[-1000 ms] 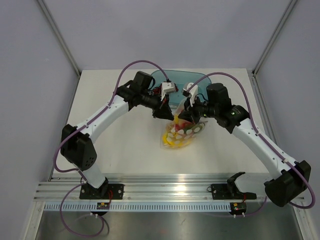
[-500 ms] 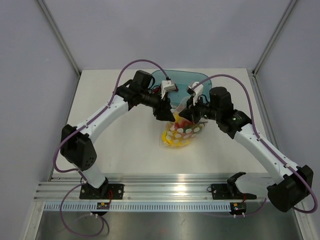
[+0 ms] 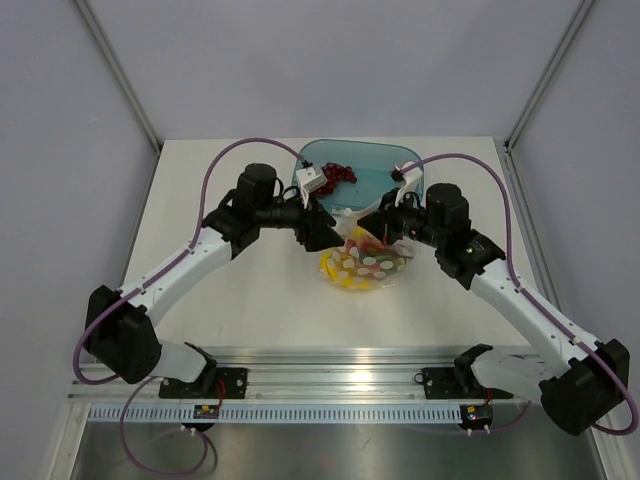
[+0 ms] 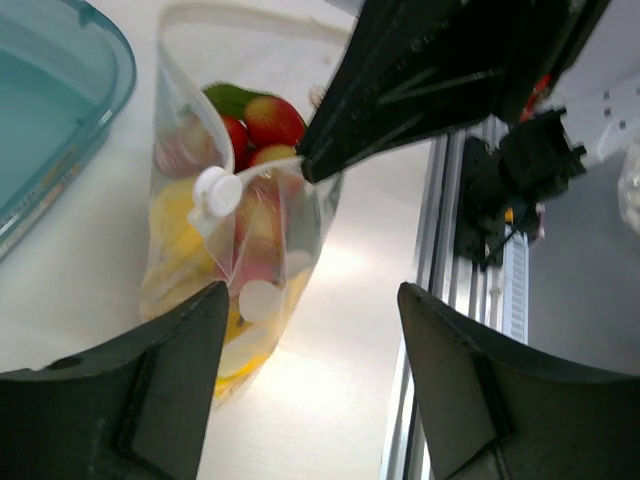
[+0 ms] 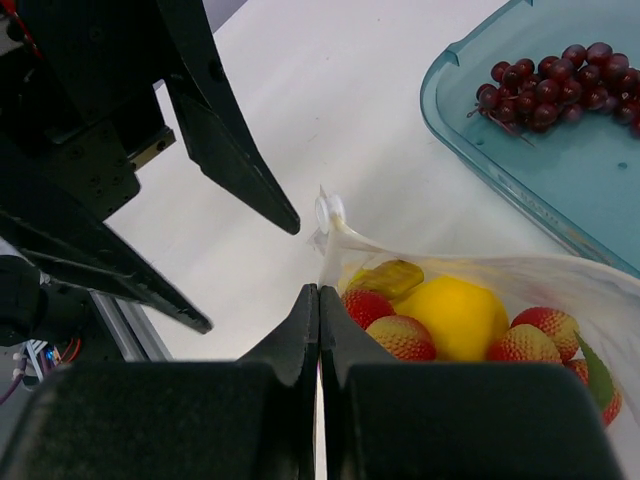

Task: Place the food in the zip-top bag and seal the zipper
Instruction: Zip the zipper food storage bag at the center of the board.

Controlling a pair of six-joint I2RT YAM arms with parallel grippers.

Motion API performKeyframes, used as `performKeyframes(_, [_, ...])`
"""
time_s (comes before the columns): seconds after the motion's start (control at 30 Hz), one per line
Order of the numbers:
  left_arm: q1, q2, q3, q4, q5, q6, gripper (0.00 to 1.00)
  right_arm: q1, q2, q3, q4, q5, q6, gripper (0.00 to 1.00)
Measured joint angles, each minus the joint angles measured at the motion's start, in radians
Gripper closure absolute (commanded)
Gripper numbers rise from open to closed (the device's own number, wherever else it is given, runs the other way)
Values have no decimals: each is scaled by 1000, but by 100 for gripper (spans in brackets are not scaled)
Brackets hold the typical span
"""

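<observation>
The zip-top bag [image 3: 365, 265] lies mid-table, clear with white dots, filled with the food [image 5: 455, 315]: a lemon, strawberries and yellow pieces. My right gripper [image 5: 318, 292] is shut on the bag's mouth edge just below the zipper's white slider tab [image 5: 328, 208]. In the left wrist view the same tab [image 4: 215, 190] sits on the zipper strip, with the right gripper's black tip [image 4: 305, 168] pinching the strip beside it. My left gripper [image 4: 310, 290] is open and holds nothing; it hangs just left of the bag [image 4: 240, 250], clear of the tab.
A translucent teal tray [image 3: 400, 165] stands behind the bag, holding a bunch of dark red grapes [image 3: 338, 172]. The tray's rim [image 5: 450, 130] lies close to the right gripper. The metal rail [image 3: 330, 380] runs along the near edge.
My left gripper opened, let go at the bag's mouth and drew back to the left, uncovering the grapes. The right gripper stayed shut on the bag, which shifted slightly.
</observation>
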Motion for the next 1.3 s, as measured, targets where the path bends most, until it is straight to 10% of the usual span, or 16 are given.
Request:
performKeyframes(0.43, [16, 35, -109, 344, -100, -117, 36, 0, -10, -12, 16, -21, 27, 100])
performKeyframes(0.83, [24, 167, -72, 448, 55, -227, 67, 0, -10, -25, 46, -29, 43, 100])
performKeyframes(1.3, [30, 166, -92, 562, 136, -316, 81, 0, -10, -30, 47, -46, 50, 100])
